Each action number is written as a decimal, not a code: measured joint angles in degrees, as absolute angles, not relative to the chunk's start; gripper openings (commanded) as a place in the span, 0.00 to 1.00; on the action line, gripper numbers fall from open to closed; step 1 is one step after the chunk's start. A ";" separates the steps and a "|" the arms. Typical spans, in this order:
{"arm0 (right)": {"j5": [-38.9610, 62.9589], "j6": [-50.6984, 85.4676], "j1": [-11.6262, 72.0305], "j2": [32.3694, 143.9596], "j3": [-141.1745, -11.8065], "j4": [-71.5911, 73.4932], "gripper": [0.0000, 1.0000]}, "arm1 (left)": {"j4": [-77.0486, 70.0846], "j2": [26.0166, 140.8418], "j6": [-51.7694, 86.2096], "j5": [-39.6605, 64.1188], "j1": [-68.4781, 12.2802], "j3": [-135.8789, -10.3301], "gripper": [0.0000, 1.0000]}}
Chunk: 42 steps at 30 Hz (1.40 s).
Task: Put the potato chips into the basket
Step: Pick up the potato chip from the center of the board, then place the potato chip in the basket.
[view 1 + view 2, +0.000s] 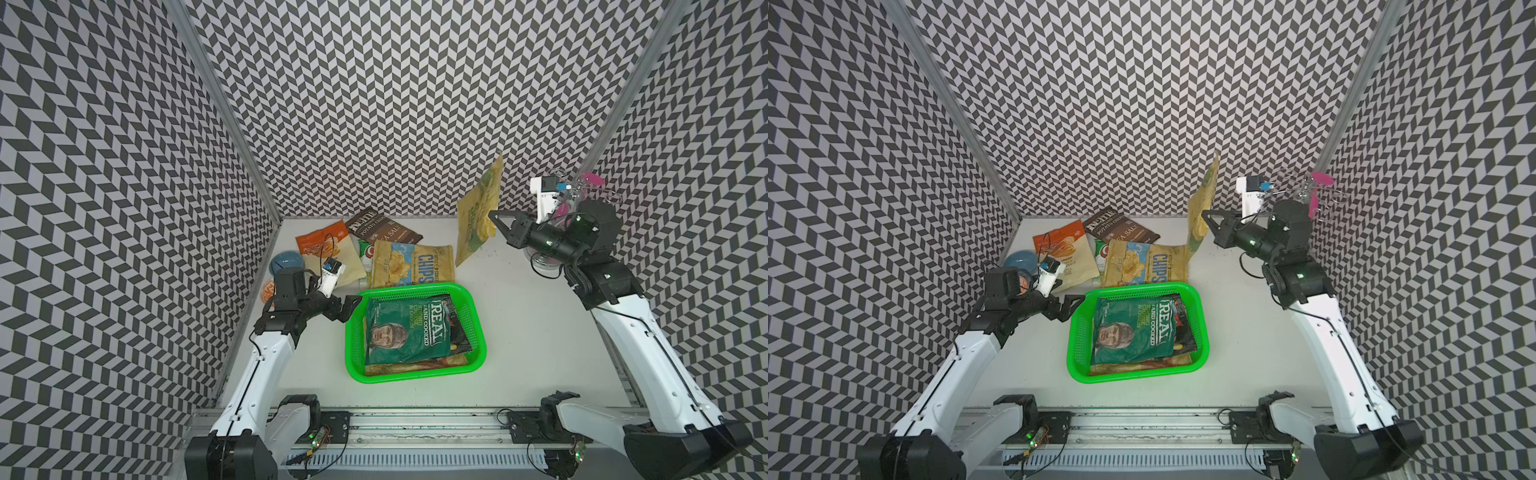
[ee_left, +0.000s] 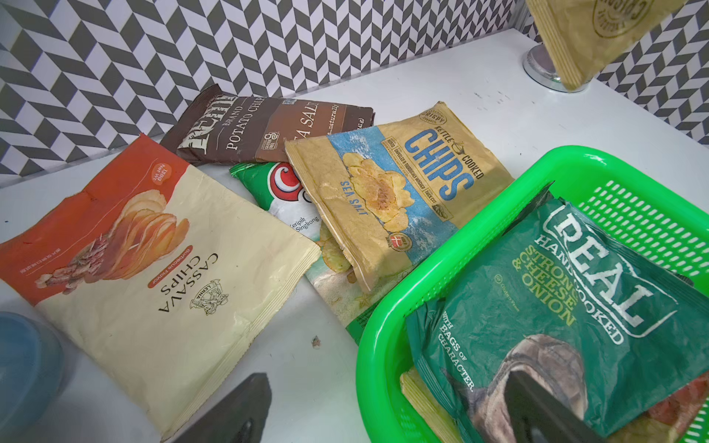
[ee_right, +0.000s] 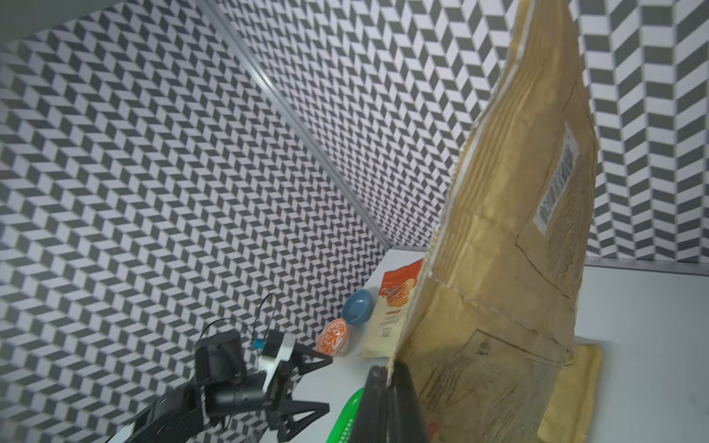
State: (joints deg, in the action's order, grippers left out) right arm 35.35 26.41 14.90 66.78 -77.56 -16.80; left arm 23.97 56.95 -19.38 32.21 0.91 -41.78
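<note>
The green basket [image 1: 352,336] [image 1: 1074,336] [image 2: 370,345] holds a dark green REAL bag [image 1: 409,332] [image 2: 556,307] on top of other bags. My left gripper [image 1: 351,307] [image 2: 383,410] is open, straddling the basket's far left corner, one finger over the REAL bag. My right gripper [image 1: 494,218] [image 3: 389,377] is shut on the edge of a tan chip bag [image 1: 478,208] [image 3: 518,230], which hangs in the air at the back right. Behind the basket lie a tan CHIPS bag [image 1: 411,264], a brown SEA SALT bag [image 1: 384,230], an orange-cream bag [image 1: 328,249] and a green-white bag [image 1: 366,255].
A blue bowl [image 1: 286,262] and an orange bowl [image 1: 268,291] sit by the left wall behind my left arm. A metal stand [image 1: 544,262] with pink parts stands at the back right, behind my right wrist. Patterned walls close in three sides.
</note>
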 measured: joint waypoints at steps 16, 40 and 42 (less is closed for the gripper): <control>51.96 29.87 38.22 65.30 -68.64 -7.94 0.00 | 21.96 57.04 -16.97 26.30 0.91 -41.78 0.99; 17.58 44.84 63.31 65.30 -59.61 6.72 0.00 | 18.94 59.72 -12.91 14.76 3.25 -41.82 0.99; 15.79 45.76 63.66 66.15 -59.61 7.88 0.00 | 18.90 59.72 -12.78 14.61 3.51 -41.82 0.99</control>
State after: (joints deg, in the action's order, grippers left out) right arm 15.79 45.76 63.66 66.15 -59.61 7.88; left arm 18.90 59.72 -12.78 14.61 3.51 -41.82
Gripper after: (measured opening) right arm 0.044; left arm 0.993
